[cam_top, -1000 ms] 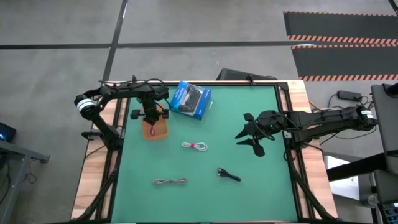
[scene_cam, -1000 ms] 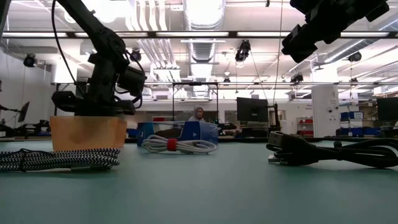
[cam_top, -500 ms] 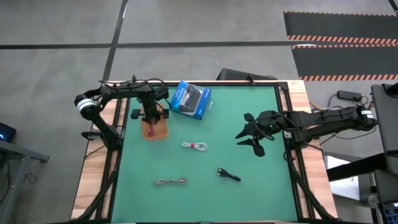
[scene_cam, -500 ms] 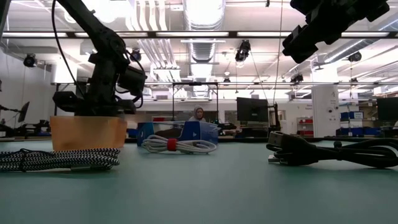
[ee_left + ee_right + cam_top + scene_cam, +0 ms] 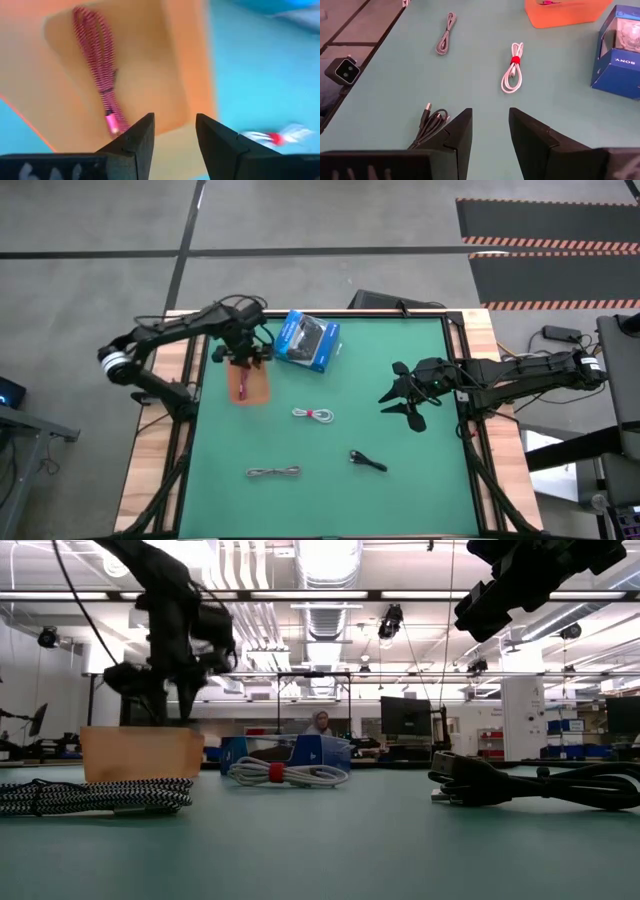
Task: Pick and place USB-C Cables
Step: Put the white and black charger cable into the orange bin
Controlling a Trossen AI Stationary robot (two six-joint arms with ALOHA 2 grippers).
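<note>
High view showed my left hand had lifted up and back from the brown tray, a bit nearer the blue box than half a second before. My left wrist view showed its two fingers spread apart with nothing between them, and the dark red cable lay inside the tray. So I think that cable was dropped off, and one of the four was done. A second before, this hand sat low over the tray; in the low view it hung higher above the tray's front wall. My right hand waited over the right side of the desk, fingers spread and holding nothing, just where it was before. Three cables were still out on the desk and had not moved: the white cable with its red tie in the middle, the grey cable near the front, and the black cable to its right.
</note>
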